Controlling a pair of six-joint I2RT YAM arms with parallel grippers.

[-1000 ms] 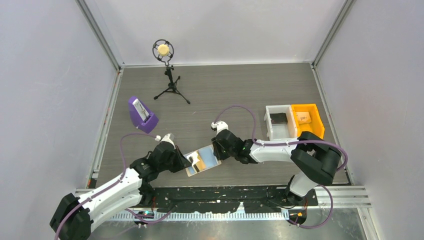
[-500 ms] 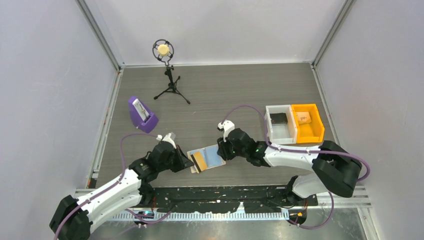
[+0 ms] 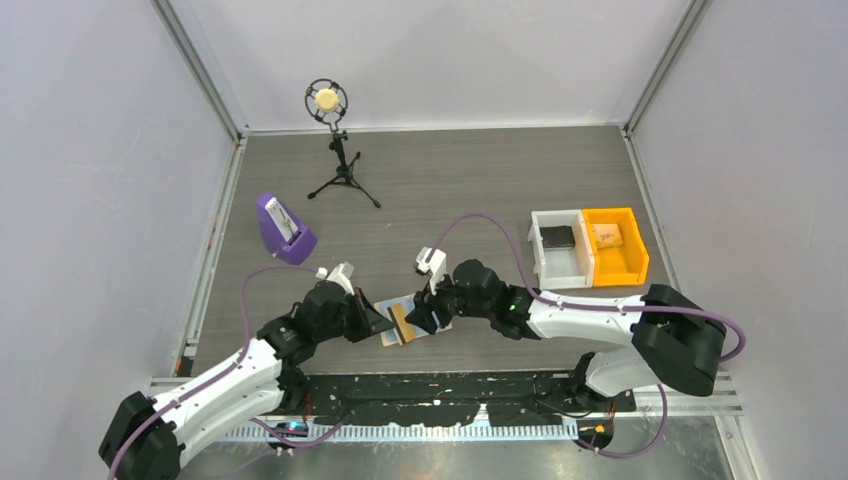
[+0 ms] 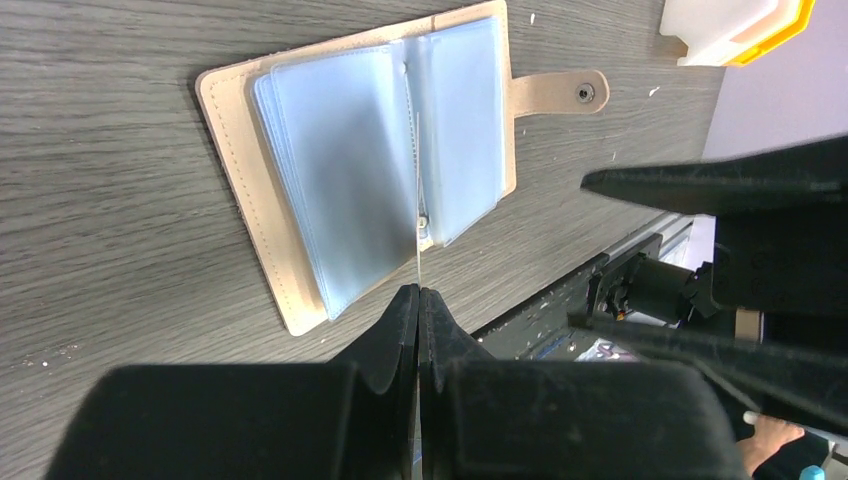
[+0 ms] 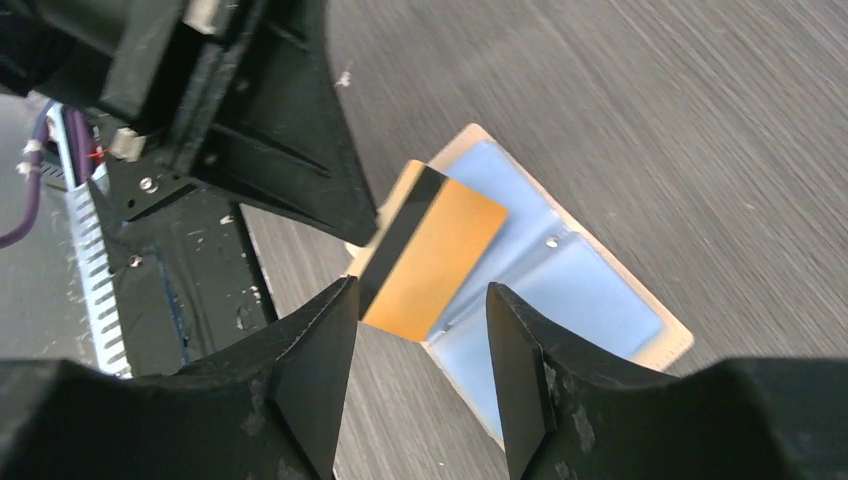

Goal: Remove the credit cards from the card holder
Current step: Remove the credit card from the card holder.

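The left gripper [image 3: 378, 320] is pinched shut on one long edge of an orange card [image 3: 402, 322] with a black stripe. It holds the card just above the holder [image 3: 398, 303], which lies open and flat on the table [image 3: 450, 190] near the front edge, between the two arms.

In the left wrist view the card [image 4: 416, 255] shows edge-on as a thin line running out from the closed fingertips of the left gripper [image 4: 418, 300]. Beneath it the holder [image 4: 340, 180] is spread out, its pale blue sleeves up and its snap tab [image 4: 555, 92] pointing away.

A second ago both grippers had the holder between them. Half a second ago it was lying open with the card at its left end and the right gripper at its right edge.

Now the right gripper [image 3: 418, 318] has moved left over the holder to sit beside the card, and its jaws are wider apart. From its own wrist camera the right gripper [image 5: 420, 293] frames the card [image 5: 440, 250] between spread fingers [image 5: 310, 360]. Whether they touch it cannot be told. The holder [image 5: 590, 300] lies below and the left gripper [image 5: 350, 220] is at upper left.

The purple stand [image 3: 284, 230], microphone [image 3: 328, 101], white bin [image 3: 558, 245] and orange bin [image 3: 613, 242] are where they were.
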